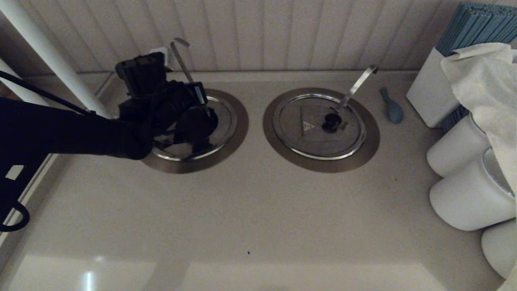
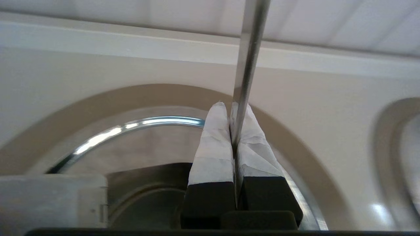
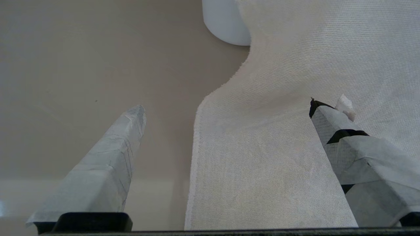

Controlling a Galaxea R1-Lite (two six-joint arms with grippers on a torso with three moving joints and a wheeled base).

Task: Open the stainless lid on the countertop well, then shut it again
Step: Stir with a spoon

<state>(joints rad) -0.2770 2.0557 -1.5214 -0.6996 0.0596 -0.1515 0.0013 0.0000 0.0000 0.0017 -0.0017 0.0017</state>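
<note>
Taped fingers (image 2: 213, 147) of the left gripper (image 2: 233, 131) fill the left wrist view, pressed together with the thin steel ladle handle (image 2: 247, 65) running down into the seam between them. This pinch cannot be made out in the head view, where the black left gripper (image 1: 190, 121) hangs over the left countertop well (image 1: 242, 121) and hides most of the stainless lid (image 1: 224, 121). Only a strip of lid inside the shiny rim shows, and whether it sits flat cannot be told. The hooked handle (image 1: 181, 60) rises near-upright behind the gripper. Only the right wrist view shows the right gripper (image 3: 228, 105), its 2 fingers (image 3: 108, 164) spread wide and empty above a white cloth (image 3: 295, 131) and the countertop (image 3: 82, 65). To the right in the head view lie the twin lid (image 1: 319, 125) with its slanted ladle (image 1: 357, 87), a small blue utensil (image 1: 391, 107), and white canisters (image 1: 464, 194) draped by the cloth.
</note>
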